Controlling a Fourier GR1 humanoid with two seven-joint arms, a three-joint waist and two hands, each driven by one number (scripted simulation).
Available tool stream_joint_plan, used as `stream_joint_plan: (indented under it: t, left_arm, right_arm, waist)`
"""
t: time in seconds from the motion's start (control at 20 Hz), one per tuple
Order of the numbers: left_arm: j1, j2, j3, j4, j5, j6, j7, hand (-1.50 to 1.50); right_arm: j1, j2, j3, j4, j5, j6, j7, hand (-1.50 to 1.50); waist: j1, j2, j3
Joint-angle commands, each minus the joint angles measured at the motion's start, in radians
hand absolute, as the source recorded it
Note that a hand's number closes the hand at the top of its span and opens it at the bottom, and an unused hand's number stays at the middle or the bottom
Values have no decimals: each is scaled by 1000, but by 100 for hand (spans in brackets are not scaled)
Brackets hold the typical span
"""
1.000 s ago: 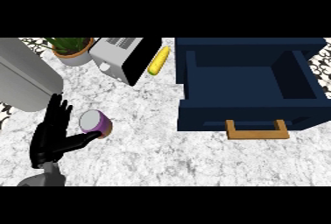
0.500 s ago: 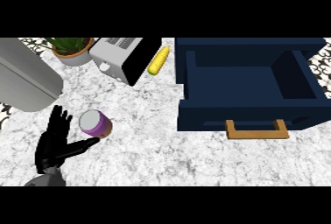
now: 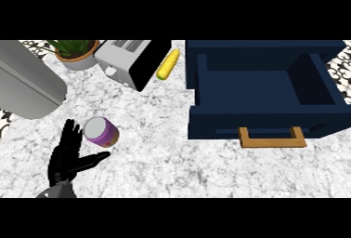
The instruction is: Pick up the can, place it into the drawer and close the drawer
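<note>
Black and spread wide, the left hand (image 3: 65, 162) comes up from the near-left corner of the white marbled desk (image 3: 178, 162) in the head view. Its fingers (image 3: 69, 135) are straight and its thumb (image 3: 94, 159) is angled out to the side. It has hold of nothing. The right hand does not show.

The short purple can with a pale lid (image 3: 100, 131) sits on the desk just beside those fingers, in the gap between them and the thumb. Whether a finger touches its side cannot be told. No finger is curled round it.

Well apart from the can, toward the far-right corner, the dark blue drawer (image 3: 226, 118) stands pulled open, and the part of its inside that shows is bare. Its light wooden handle (image 3: 270, 138) faces the near edge.

Along the far edge are a silver toaster (image 3: 123, 62), a yellow corn cob (image 3: 168, 64) and a potted green plant (image 3: 74, 55). A large grey rounded body (image 3: 27, 79) lies by the left edge.

By my judgement the task is at its very start, at the approach to the grasp. The can is not yet gripped or lifted. Left to do are closing the fingers on it, carrying it across the desk to the drawer, setting it inside and pushing the drawer shut.
</note>
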Motion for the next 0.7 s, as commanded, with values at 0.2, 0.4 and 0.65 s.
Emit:
stream_joint_plan:
  t: [0.2,0.4,0.65]
  left_arm:
    - [-106,3,23,270,23,-40,-150,-150]
    - [-183,9,33,302,52,-22,-143,-150]
    - [-222,23,54,397,97,-91,-158,150]
  right_arm:
    - [-30,25,-18,34,17,39,-16,-150]
    - [9,29,-46,20,-16,70,-5,-150]
    - [-26,53,-40,70,48,98,-52,-150]
  waist:
    - [-3,2,0]
    - [-3,1,0]
    - [-3,2,0]
